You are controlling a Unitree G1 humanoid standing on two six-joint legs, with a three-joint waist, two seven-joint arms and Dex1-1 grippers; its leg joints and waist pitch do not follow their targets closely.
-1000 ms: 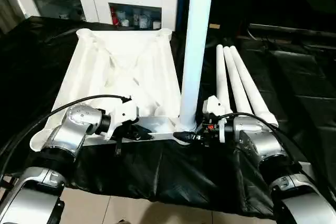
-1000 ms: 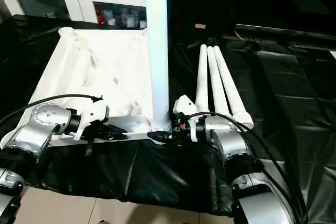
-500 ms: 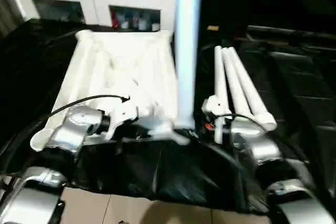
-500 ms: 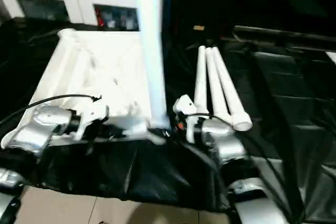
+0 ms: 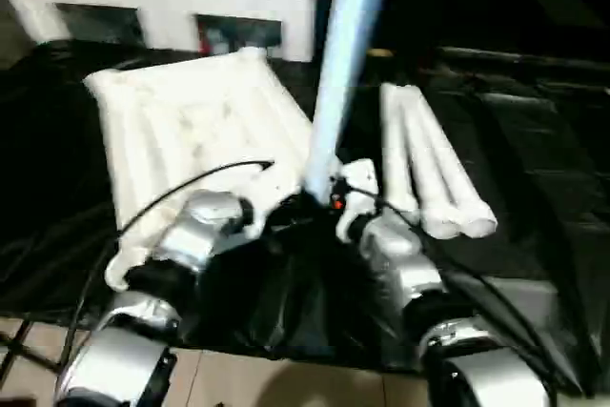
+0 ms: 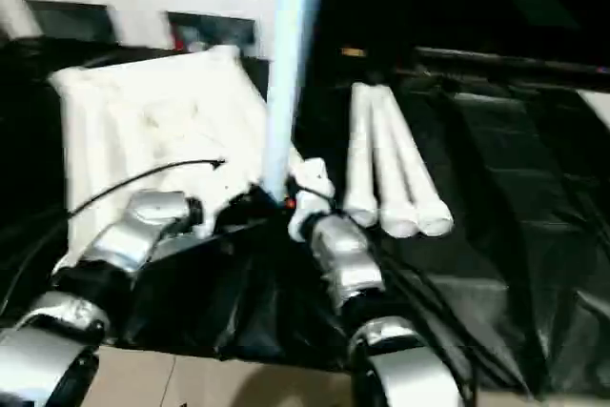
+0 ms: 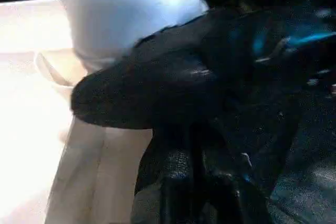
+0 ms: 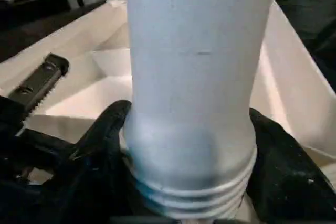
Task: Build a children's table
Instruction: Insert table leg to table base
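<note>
since a second ago: tabletop (image 5: 191,131) swung askew; upright leg (image 5: 343,54) now leaning. left gripper (image 5: 272,221) closed at near corner; right gripper (image 8: 189,129) clasping leg's threaded foot. three spare legs (image 5: 429,169) right. risk: cross-threading, leg toppling.

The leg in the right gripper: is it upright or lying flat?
Roughly upright: the leg rises from the right gripper, leaning slightly.
</note>
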